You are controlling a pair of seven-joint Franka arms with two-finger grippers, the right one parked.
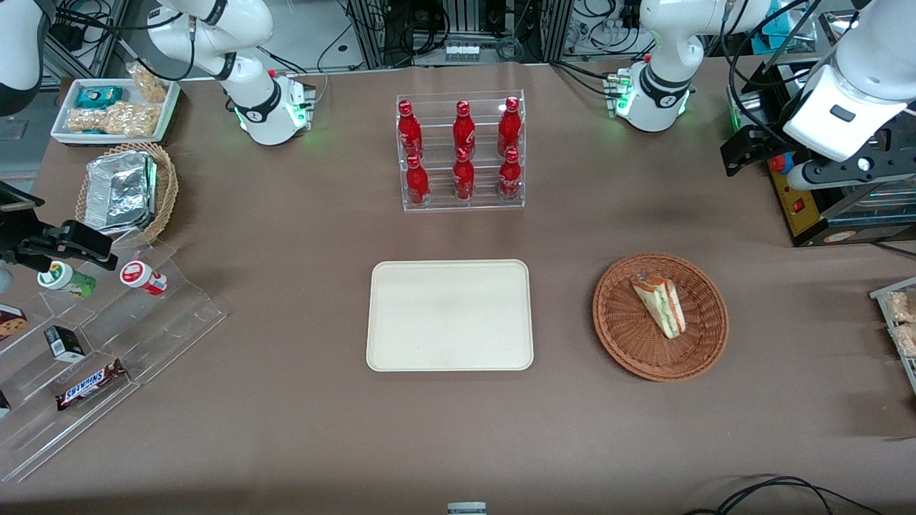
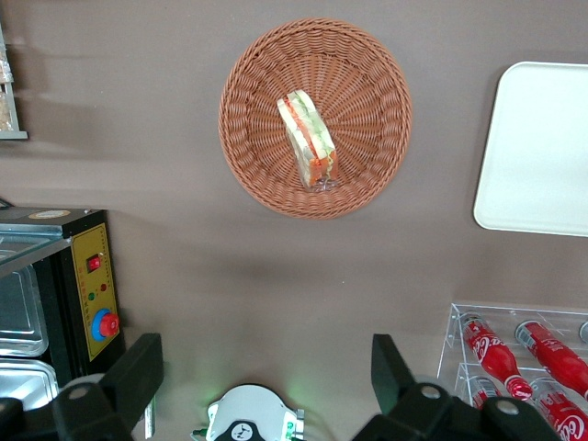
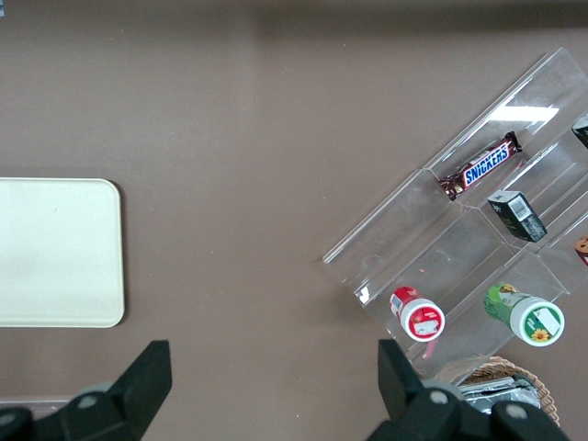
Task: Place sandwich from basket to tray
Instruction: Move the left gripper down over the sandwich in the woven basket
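Note:
The sandwich (image 1: 660, 304), a clear-wrapped wedge with red and green filling, lies in the round reddish-brown basket (image 1: 622, 336). The cream-beige tray (image 1: 449, 315) lies flat beside the basket, toward the parked arm's end, with nothing on it. My left gripper (image 1: 748, 150) hangs high above the table, farther from the front camera than the basket and toward the working arm's end. It is open and holds nothing. In the left wrist view the sandwich (image 2: 307, 140) and basket (image 2: 257, 156) show well away from the spread fingertips of the gripper (image 2: 265, 377), with part of the tray (image 2: 537, 147) beside them.
A clear rack of red bottles (image 1: 461, 154) stands farther from the front camera than the tray. A black toaster oven (image 1: 805, 207) with a red knob sits near the gripper. Tan basket with foil containers (image 1: 125, 189), snack tray (image 1: 114, 107) and clear display steps (image 1: 93, 343) lie at the parked arm's end.

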